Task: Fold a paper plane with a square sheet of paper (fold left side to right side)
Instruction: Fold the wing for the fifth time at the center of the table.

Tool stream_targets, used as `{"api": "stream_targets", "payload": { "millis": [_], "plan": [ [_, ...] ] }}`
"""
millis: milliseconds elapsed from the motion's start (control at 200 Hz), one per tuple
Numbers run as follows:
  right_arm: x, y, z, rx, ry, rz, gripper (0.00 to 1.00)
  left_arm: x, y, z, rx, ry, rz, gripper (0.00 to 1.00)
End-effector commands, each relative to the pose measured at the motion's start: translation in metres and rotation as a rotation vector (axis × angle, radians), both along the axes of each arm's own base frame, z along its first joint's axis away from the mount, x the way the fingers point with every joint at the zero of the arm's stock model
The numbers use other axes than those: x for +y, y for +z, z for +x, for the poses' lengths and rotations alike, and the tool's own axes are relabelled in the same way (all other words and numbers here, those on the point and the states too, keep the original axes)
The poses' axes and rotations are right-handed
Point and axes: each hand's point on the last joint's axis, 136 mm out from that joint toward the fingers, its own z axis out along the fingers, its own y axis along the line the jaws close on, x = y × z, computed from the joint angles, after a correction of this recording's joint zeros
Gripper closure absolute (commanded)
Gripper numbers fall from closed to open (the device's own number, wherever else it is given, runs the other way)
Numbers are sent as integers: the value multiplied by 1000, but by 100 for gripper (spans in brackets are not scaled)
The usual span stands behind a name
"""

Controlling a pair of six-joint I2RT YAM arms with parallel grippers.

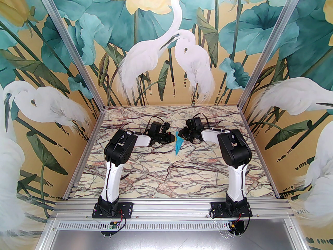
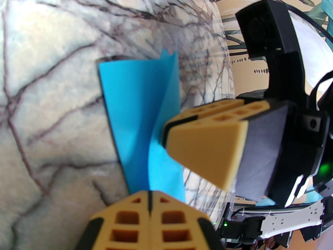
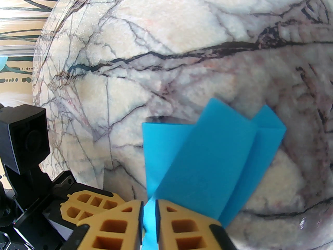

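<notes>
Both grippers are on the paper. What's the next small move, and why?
Probably open the left gripper and back off: it and the right gripper both pinch the folded blue paper close together, flaps splayed, so one grip looks redundant.

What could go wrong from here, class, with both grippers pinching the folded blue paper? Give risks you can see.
1. The left gripper and right gripper both clamp the thin paper plane close together; arms pulling apart could tear it.
2. Its layers splay apart beyond the grip, so creases may spring open.
3. The two grippers sit very close, so a small move might knock them together.
</notes>
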Motion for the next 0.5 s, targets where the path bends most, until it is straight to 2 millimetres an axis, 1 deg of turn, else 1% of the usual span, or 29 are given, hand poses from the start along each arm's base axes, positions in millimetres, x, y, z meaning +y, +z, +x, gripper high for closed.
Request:
{"api": "stream_targets", "payload": {
  "millis": [0,265,385,450,495],
  "plan": [
    [-5,-14,3,9,1,-33,82,22,-33,1,49,69,127,100],
    [-11,-34,-3,47,-6,-58,83,19,-31,2,50,66,112,100],
    [-15,-47,-14,85,-9,-79,84,17,-26,4,49,68,93,100],
    [-18,-54,-20,102,-11,-85,84,16,-17,4,39,74,73,86],
    [-20,-57,-24,112,-15,-88,84,18,-10,4,28,86,66,80]
  ]
}}
